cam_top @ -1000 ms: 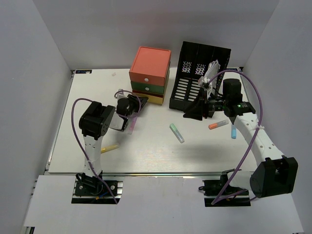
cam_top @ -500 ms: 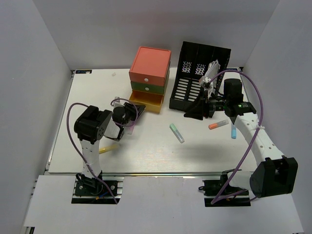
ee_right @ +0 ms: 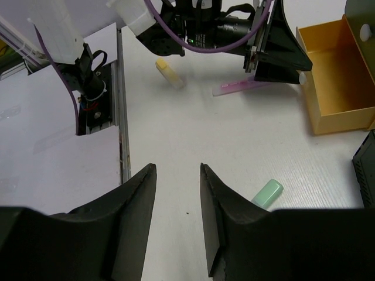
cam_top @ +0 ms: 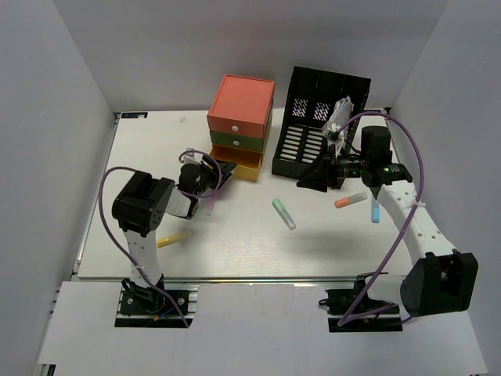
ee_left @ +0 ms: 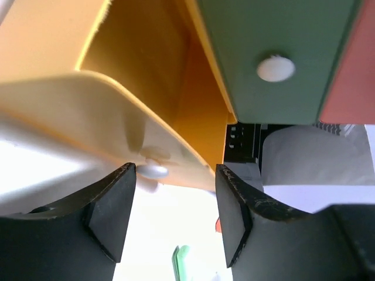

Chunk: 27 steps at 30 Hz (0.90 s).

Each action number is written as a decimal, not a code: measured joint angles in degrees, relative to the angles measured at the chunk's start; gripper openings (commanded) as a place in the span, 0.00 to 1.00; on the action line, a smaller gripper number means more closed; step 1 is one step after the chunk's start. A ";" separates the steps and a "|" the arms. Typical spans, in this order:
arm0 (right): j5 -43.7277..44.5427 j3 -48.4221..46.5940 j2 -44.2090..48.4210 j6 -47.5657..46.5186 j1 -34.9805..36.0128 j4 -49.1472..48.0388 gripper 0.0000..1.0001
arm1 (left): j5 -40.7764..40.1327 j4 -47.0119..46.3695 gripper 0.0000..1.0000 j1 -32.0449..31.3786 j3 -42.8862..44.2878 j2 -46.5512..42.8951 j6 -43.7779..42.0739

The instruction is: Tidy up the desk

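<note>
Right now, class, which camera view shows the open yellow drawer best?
The right wrist view: it looks down into the yellow drawer, showing its walls and bare floor. The left wrist view is too close, catching only the front and one inner corner. The top external view shows a small sliver beside the left end effector.

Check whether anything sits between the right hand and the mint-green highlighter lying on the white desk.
Nothing visible does. The right hand is open above the white desk, and the mint-green highlighter lies well below it, with only open air between them.
</note>
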State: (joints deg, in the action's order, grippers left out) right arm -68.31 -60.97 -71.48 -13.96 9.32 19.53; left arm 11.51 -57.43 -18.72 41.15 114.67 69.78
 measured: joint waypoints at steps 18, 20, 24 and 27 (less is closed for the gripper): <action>0.02 0.00 -0.02 -0.02 -1.16 0.02 0.42 | 5.44 35.98 0.00 0.02 0.42 -23.08 -17.44; 0.00 0.00 -0.02 -0.04 -1.55 0.00 0.42 | 3.69 44.85 0.00 -0.26 2.36 -25.46 -23.74; 0.02 0.00 -0.02 -0.04 -1.86 0.00 0.42 | -2.97 62.10 0.31 -1.03 10.80 -27.04 -37.59; 0.02 0.00 -0.02 -0.04 -1.86 0.00 0.42 | -7.65 70.40 0.49 -1.27 14.73 -26.95 -45.57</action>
State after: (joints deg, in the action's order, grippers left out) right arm -68.29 -60.97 -71.50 -14.00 7.46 19.53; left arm 3.86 12.97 -19.99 55.88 87.72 24.21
